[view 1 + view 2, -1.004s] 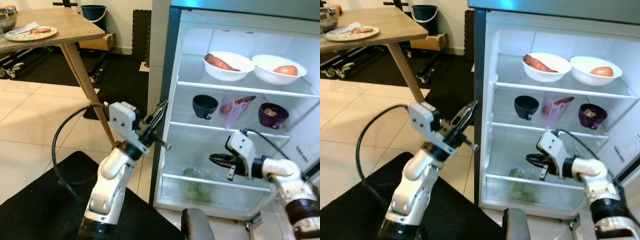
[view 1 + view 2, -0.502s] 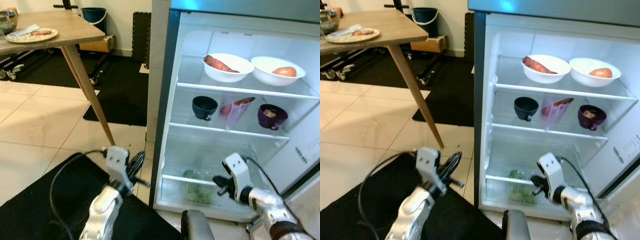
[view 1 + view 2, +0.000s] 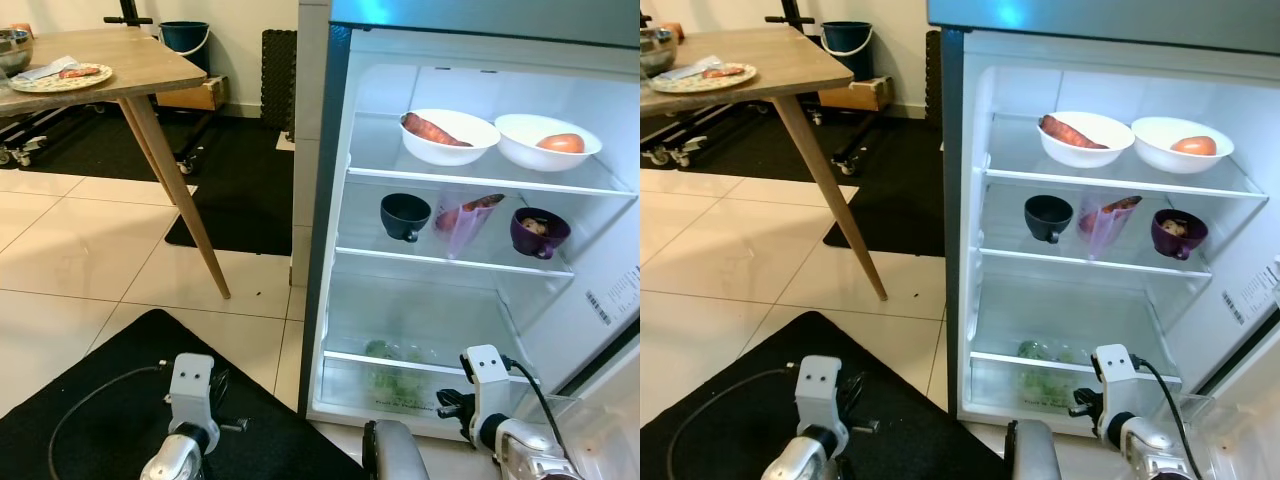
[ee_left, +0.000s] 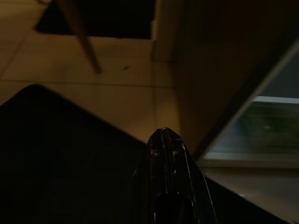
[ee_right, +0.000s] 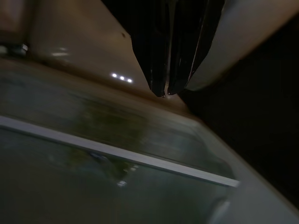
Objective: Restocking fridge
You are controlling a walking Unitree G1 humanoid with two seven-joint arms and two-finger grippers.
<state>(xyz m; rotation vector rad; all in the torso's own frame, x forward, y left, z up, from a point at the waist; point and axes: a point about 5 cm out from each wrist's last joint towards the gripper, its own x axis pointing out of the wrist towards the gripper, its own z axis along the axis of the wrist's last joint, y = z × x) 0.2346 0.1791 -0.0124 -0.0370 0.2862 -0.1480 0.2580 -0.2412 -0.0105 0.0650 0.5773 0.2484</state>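
Seemingly empty, both closed grippers hang low; the left gripper point(image 4: 164, 140) is nearer the table's plate point(image 3: 62, 77), with the right gripper point(image 5: 166, 88) by the fridge point(image 3: 480, 260) drawer.

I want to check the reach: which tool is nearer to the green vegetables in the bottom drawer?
Right. The right tool hangs just in front of the green vegetables; the left tool is low over the black mat, outside the fridge.

A home kitchen: open fridge point(image 3: 470, 230) at frame right holding bowls point(image 3: 449, 134) of food, wooden tabletop point(image 3: 110, 60) upper left, tiled floor point(image 3: 80, 260).
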